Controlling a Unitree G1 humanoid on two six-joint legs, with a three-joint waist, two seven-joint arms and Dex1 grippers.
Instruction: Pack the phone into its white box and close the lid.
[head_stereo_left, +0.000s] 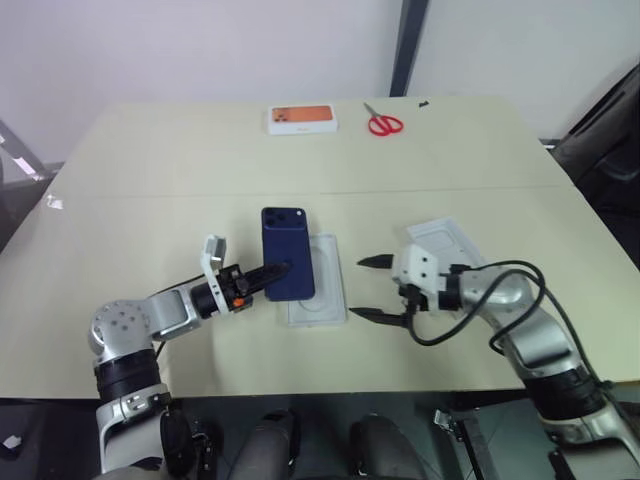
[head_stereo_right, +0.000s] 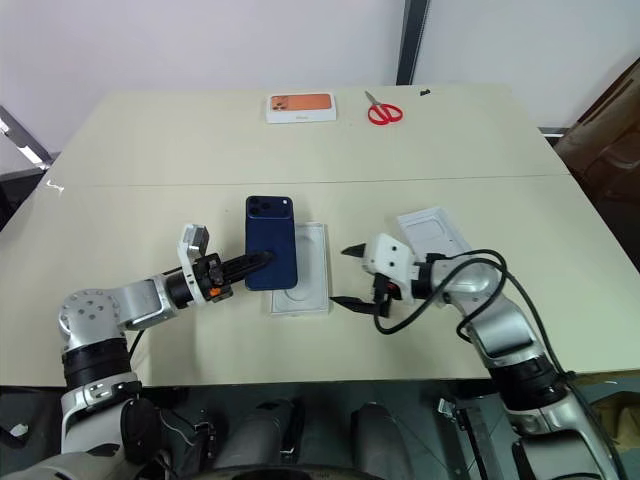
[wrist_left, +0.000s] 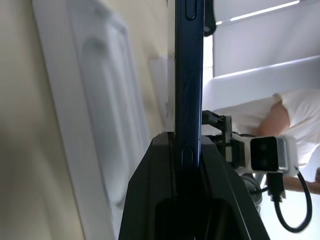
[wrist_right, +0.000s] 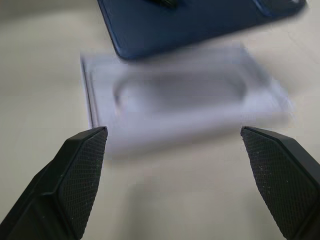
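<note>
Left gripper (head_stereo_left: 272, 274) reaches level toward the bench (head_stereo_left: 150, 200) centre, jaws clamped on the left long edge of the phone (head_stereo_left: 288, 250). The phone is dark navy, glossy back up, camera cluster at its far corner; it is held flat above the left part of the white insert (head_stereo_left: 325, 285) with an oval recess, which lies on the bench. Right gripper (head_stereo_left: 368, 288) sits just right of the insert, tilted slightly down, pointing left, jaws spread wide and empty. A white tray-like piece (head_stereo_left: 445, 240) lies behind the right gripper; whether box or lid, cannot tell. Orange-topped box (head_stereo_left: 302, 119) and red scissors (head_stereo_left: 383, 122) lie at the far edge.
</note>
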